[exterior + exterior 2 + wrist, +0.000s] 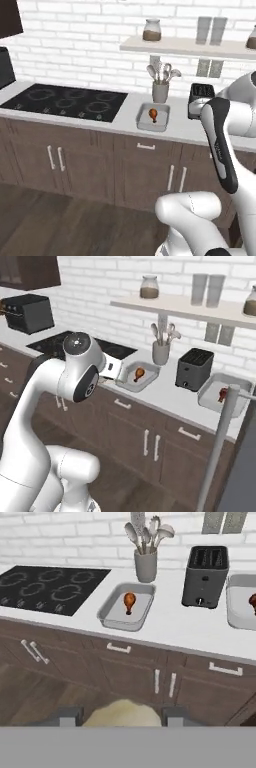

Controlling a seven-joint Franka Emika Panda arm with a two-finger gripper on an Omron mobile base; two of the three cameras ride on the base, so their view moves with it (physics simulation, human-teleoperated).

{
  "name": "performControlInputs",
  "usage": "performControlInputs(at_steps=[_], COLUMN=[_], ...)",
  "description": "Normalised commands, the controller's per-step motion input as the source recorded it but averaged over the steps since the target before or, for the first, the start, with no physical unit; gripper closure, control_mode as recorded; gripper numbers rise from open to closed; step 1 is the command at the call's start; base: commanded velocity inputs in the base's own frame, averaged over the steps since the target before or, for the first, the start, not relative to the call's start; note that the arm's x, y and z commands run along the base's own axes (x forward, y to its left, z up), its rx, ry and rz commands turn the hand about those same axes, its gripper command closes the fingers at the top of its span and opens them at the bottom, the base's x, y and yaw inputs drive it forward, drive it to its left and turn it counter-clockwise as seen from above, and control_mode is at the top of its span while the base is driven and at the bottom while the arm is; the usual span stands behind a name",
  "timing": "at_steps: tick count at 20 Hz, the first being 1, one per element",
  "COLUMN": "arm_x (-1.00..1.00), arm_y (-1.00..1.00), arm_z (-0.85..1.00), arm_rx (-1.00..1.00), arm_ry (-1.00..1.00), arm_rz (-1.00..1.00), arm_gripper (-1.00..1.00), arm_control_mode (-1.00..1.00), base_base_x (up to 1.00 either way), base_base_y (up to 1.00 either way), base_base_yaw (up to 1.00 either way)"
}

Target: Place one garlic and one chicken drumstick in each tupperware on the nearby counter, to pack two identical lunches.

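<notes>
In the left base view the white arm folds up at the right edge, its dark-edged link bent downward; at centre a shallow pale-grey tupperware [153,118] on the smooth light worktop [127,125] holds one reddish-brown chicken drumstick [153,115]. In the right base view the arm bends across the left, and a second tupperware [223,394] at right, beyond the black toaster [194,369], holds another drumstick [222,394]. In the hand view, at the bottom centre, the pincer [122,716] is clenched on a rounded beige garlic [123,715], well short of the trays.
</notes>
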Motion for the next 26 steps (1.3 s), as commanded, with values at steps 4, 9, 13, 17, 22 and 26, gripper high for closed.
performControlInputs(at_steps=[4,9,13,17,22,26], arm_x=[0.00,0.00,0.00,0.00,0.03,-0.03], arm_y=[0.00,0.00,0.00,0.00,0.00,-0.34], arm_z=[0.00,0.00,0.00,0.00,-0.07,-0.59], arm_rx=[0.00,0.00,0.00,0.00,0.00,0.00], arm_ry=[0.00,0.00,0.00,0.00,0.00,0.13], arm_rz=[0.00,0.00,0.00,0.00,-0.06,-0.14], arm_gripper=[1.00,1.00,1.00,1.00,1.00,1.00], arm_control_mode=[1.00,1.00,1.00,1.00,-1.00,-1.00], base_base_x=[0.54,0.96,1.00,1.00,0.65,0.00], base_base_y=[0.00,0.01,0.32,0.51,0.24,0.00], base_base_yaw=[-0.74,-0.62,-0.49,-0.46,-0.30,0.00])
